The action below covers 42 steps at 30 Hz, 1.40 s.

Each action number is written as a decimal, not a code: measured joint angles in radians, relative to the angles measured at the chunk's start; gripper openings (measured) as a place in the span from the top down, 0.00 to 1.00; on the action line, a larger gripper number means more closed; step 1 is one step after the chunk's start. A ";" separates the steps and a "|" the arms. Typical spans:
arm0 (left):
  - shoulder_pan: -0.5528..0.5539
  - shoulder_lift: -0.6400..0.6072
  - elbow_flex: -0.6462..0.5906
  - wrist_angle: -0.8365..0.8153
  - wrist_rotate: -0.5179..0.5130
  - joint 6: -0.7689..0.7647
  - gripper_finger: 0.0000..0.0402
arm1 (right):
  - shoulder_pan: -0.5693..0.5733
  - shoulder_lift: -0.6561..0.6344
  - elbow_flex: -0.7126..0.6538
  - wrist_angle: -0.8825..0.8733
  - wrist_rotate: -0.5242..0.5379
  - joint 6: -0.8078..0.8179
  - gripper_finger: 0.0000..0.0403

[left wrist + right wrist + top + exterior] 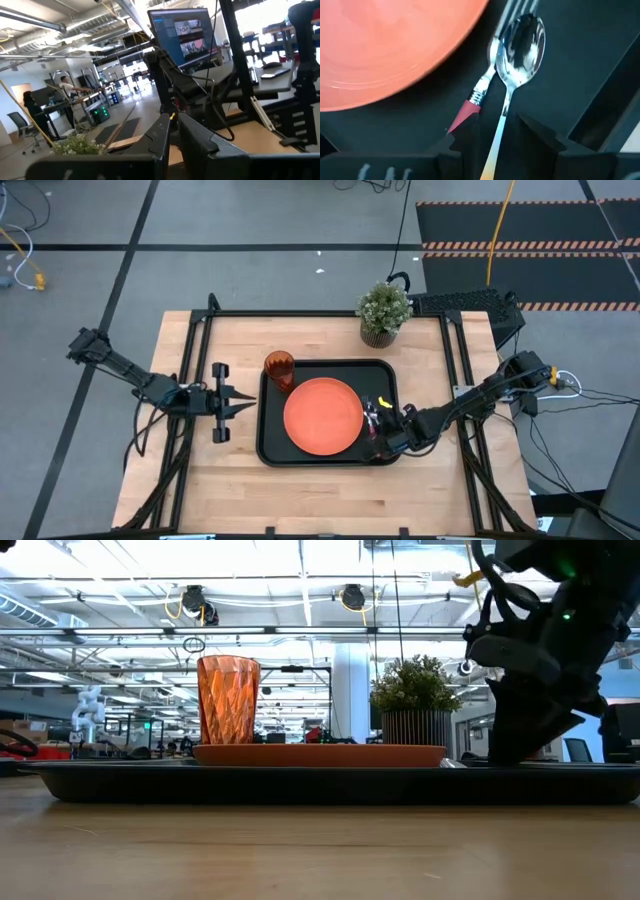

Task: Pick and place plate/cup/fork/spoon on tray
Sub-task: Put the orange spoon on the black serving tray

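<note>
1. The right hand [378, 429] is hovering low over the right side of the tray [270, 450], at centre-right of the high view. Its fingers [457, 142] are part open on either side of the spoon's stem, with the bowl lying forward on the tray floor.
2. The fork [487, 75] is lying just beside the spoon, touching or nearly touching it, next to the plate [323, 415]. The plate is sitting in the tray's middle; the cup [279, 370] is standing at the tray's upper left corner.
3. To finish the placement well, the hand is best spreading its fingers slowly so the spoon is not rolling onto the fork.
4. Lifting straight up is avoiding dragging either utensil.
5. The left hand [243, 407] is waiting left of the tray above the table [330, 495], fingers nearly pressed together, holding nothing.
</note>
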State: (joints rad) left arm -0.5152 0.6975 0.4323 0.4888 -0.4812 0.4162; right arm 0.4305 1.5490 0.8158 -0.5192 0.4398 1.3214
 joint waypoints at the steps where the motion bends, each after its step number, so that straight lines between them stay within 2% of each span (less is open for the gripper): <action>1: 0.000 0.000 0.000 -0.001 0.000 0.000 0.90 | 0.000 0.000 -0.004 0.006 0.001 0.003 0.72; 7: 0.000 0.000 0.000 -0.016 -0.001 0.001 0.90 | -0.001 0.000 -0.012 0.066 0.006 0.004 0.81; 12: 0.000 0.000 0.000 -0.017 -0.002 0.001 0.90 | -0.003 0.000 -0.012 0.022 0.010 0.005 0.85; 24: 0.000 0.000 0.000 -0.017 -0.002 -0.003 0.90 | -0.012 0.021 -0.017 0.025 0.062 0.003 0.78; 34: 0.000 0.000 0.000 -0.016 -0.002 -0.005 0.90 | -0.011 0.052 -0.069 0.093 0.043 0.051 0.78; 37: 0.000 0.000 0.000 -0.014 -0.002 -0.005 0.90 | -0.011 0.052 -0.069 0.089 0.046 0.052 0.82; 42: 0.000 0.000 0.000 -0.013 -0.002 -0.004 0.90 | -0.012 0.052 -0.071 0.086 0.049 0.058 0.95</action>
State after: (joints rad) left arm -0.5156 0.6971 0.4322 0.4755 -0.4828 0.4118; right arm 0.4187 1.6012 0.7452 -0.4328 0.4886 1.3797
